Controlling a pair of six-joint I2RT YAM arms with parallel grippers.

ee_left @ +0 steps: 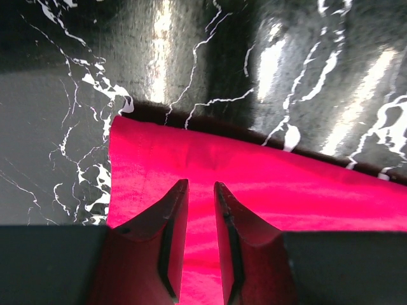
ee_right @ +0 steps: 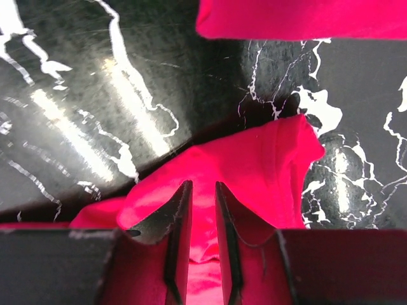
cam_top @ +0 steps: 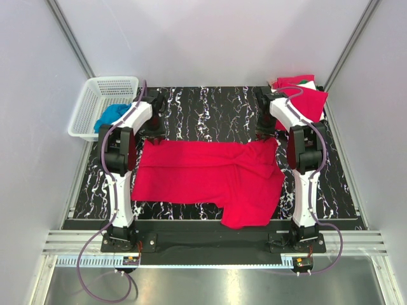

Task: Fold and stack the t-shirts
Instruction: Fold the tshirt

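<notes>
**Desk:** Where's the shirt?

**Me:** From overhead I see one red t-shirt (cam_top: 210, 175) spread wide across the black marbled table (cam_top: 210, 108), between the two arms. One end hangs over the near edge. The pile of t-shirts (cam_top: 305, 98) sits in the far right corner, with some white and green showing at its back.

**Desk:** And the grippers?

**Me:** Overhead only places them. The left gripper (cam_top: 152, 133) is at the far left corner of the spread shirt and the right gripper (cam_top: 264, 132) is at the far right corner. On the right wrist camera, the fingers (ee_right: 178, 216) are drawn close, with cloth bunched up below them, so that corner isn't pinched yet. On the left wrist camera, the fingers (ee_left: 175, 216) are just as close, but the fabric lies flat. I can't tell whether they have hold of it.

**Desk:** Anything else?

**Me:** Only overhead shows a white basket (cam_top: 95, 89) at far left, with a blue cloth (cam_top: 113, 114) in it.
</notes>
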